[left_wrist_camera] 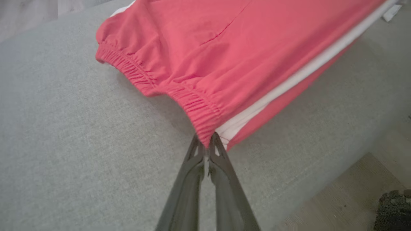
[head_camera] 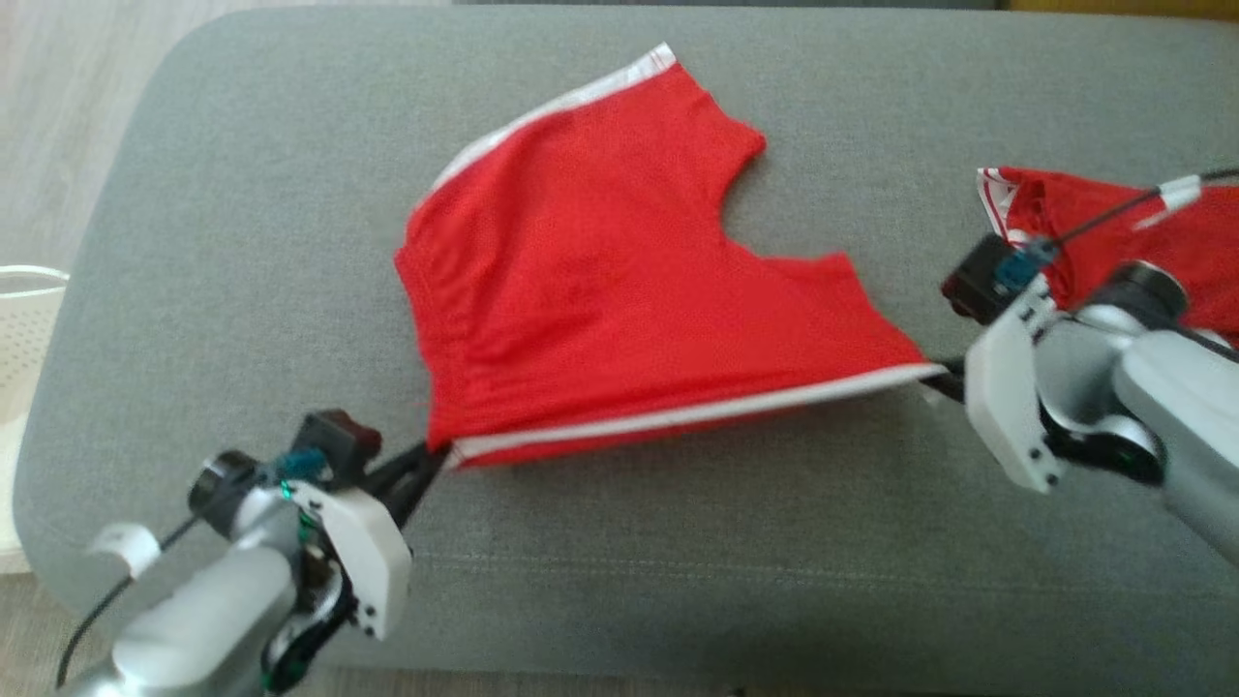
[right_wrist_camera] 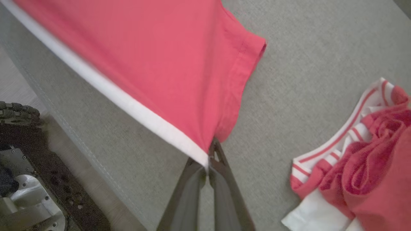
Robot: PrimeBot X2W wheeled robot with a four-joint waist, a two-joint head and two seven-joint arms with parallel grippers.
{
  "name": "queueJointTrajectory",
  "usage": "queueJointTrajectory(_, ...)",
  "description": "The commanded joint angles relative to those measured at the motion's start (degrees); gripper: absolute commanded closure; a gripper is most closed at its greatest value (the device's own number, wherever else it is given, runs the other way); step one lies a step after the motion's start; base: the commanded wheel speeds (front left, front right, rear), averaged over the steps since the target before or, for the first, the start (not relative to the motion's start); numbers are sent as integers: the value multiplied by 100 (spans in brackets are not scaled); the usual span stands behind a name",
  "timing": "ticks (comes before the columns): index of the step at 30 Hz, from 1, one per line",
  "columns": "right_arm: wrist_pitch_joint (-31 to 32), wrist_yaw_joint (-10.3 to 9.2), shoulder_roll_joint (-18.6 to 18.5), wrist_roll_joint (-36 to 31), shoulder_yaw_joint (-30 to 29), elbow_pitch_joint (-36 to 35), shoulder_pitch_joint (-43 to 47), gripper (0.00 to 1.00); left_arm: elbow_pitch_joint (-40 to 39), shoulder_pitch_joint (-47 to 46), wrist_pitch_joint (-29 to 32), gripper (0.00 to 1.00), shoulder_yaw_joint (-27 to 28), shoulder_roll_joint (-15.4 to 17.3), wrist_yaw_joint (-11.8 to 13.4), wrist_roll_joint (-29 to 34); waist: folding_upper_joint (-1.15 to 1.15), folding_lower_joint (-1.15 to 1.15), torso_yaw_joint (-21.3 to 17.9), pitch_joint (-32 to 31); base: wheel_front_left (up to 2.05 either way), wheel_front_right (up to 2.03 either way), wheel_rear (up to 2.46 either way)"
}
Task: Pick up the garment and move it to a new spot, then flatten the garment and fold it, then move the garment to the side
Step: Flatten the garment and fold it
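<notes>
The red shorts [head_camera: 600, 271] lie spread across the middle of the grey cushion [head_camera: 242, 242], with their near, white-striped edge stretched taut between the 2 grippers. The left gripper [head_camera: 431, 460] is pinched tight on the elastic waistband corner. The right gripper [head_camera: 944, 378] is clamped on the leg-hem corner at the stripe's other end, near a second, bunched red garment [head_camera: 1113, 223].
</notes>
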Motion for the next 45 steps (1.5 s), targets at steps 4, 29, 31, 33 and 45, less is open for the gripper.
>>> queueJointTrajectory(4, 298, -9, -626, 222, -71, -308, 422, 100, -422, 50, 171, 100, 165, 463, 185, -63, 0, 0, 45, -72, 0, 0, 0)
queueJointTrajectory(29, 1860, -9, -1372, 1426, -790, -1558, -52, 100, -2311, 224, 769, 100, 234, 1123, 471, -288, 0, 0, 356, 181, 0, 0, 0)
queueJointTrajectory(31, 1938, -9, -1318, 1376, -873, -1478, -255, 100, -2359, 87, 778, 100, 321, 1076, 451, -354, 0, 0, 447, 281, 0, 0, 0)
queueJointTrajectory(33, 2016, -9, -1266, 1354, -961, -1388, -460, 100, -2387, -66, 804, 100, 383, 1047, 420, -377, 0, 0, 541, 399, 0, 0, 0)
queueJointTrajectory(45, 2063, -9, -792, 966, -1085, -912, -1686, 100, -2009, -986, 786, 100, 671, 614, 254, -423, 0, 0, 975, 1115, 0, 0, 0)
